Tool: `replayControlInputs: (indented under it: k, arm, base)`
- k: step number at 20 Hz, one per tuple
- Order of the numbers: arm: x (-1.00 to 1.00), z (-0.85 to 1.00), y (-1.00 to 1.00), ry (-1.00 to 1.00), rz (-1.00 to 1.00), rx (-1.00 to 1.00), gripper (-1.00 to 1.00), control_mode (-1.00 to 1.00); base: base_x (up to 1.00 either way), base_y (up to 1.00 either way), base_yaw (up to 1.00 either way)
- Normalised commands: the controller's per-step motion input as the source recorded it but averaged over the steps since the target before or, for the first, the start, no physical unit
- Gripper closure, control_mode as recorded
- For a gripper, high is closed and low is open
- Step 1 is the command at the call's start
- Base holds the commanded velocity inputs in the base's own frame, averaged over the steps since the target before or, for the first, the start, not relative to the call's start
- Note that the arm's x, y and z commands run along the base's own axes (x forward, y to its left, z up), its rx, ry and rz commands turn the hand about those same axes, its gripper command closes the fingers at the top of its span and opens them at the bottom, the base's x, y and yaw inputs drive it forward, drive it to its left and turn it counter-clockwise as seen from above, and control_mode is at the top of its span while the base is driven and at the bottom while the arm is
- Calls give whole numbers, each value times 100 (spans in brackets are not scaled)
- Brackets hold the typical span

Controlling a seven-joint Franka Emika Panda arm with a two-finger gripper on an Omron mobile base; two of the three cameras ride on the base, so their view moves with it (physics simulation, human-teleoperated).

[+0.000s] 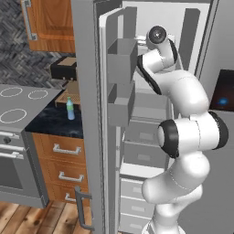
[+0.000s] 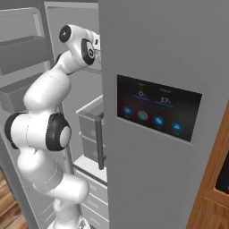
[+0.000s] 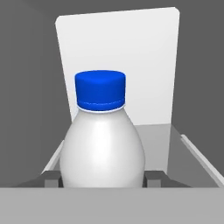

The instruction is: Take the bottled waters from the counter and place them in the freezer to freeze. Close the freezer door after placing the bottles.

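The arm (image 1: 183,132) reaches up into the open freezer (image 1: 151,114), its hand deep between the white walls near the top. In the hand view the claw (image 3: 103,178) holds the white bottle (image 3: 102,148) by its lower body, one dark fingertip (image 3: 51,178) pressed against each side. The bottle stands upright with its blue cap (image 3: 100,89) toward the white back wall (image 3: 131,57), above a grey shelf (image 3: 162,144) with a raised edge on either side.

The green bottle (image 1: 70,109) stands upright on the black table (image 1: 55,121), beside the stovetop (image 1: 23,103) and well apart from the freezer. The freezer door (image 1: 89,114) stands wide open, its grey bins (image 1: 121,82) facing the arm. In the right base view the other door's dark panel (image 2: 156,112) glows blue.
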Motion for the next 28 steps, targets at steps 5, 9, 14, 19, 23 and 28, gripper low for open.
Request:
replayControlInputs:
  k: [5,9,14,19,23,28]
  arm:
    - [30,-1,-1,0,-2,-4,100,-100]
    - [27,-2,0,0,-2,-3,100,-100]
    - [21,-23,-1,0,-2,-2,100,-100]
    - [15,-32,-7,0,-2,0,100,-100]
    - [14,-44,-7,-3,0,0,100,-100]
    - [5,-43,-7,-2,0,0,100,-100]
  base:
    - [0,0,0]
    - [0,0,0]
    - [0,0,0]
    - [0,0,0]
    - [0,0,0]
    - [0,0,0]
